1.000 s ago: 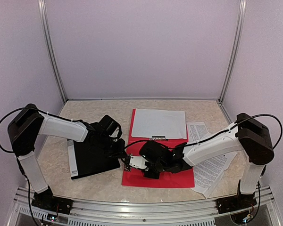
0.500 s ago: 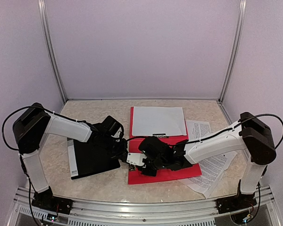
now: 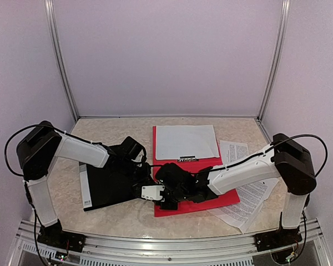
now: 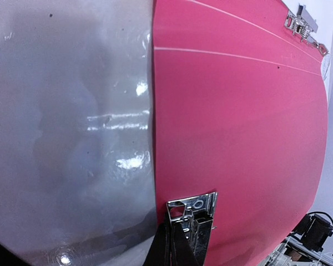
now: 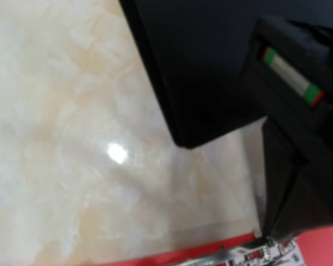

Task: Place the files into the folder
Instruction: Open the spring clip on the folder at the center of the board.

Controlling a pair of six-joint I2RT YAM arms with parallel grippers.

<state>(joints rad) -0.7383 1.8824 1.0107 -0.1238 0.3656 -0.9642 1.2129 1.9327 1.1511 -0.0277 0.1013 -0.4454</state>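
The red folder (image 3: 222, 197) lies open in the middle of the table. A white sheet of the files (image 3: 186, 142) rests on its far half, behind the metal clip (image 3: 187, 159). More printed files (image 3: 254, 195) lie on the table to the right, partly under the folder and my right arm. My left gripper (image 3: 148, 176) is shut on the folder's left edge; in the left wrist view its black fingertips are closed at a metal clip on the red cover (image 4: 238, 127). My right gripper (image 3: 157, 197) hovers low over the folder's near left corner, its jaws barely in view.
A black book-like object (image 3: 108, 185) lies flat left of the folder, under my left arm. The right wrist view shows its corner (image 5: 194, 66), marble tabletop (image 5: 72, 138) and the folder's red edge (image 5: 211, 250). Purple walls enclose the table.
The folder's near half has shifted right and skewed. My right gripper has moved left toward its near left corner. The left arm has crept slightly right.
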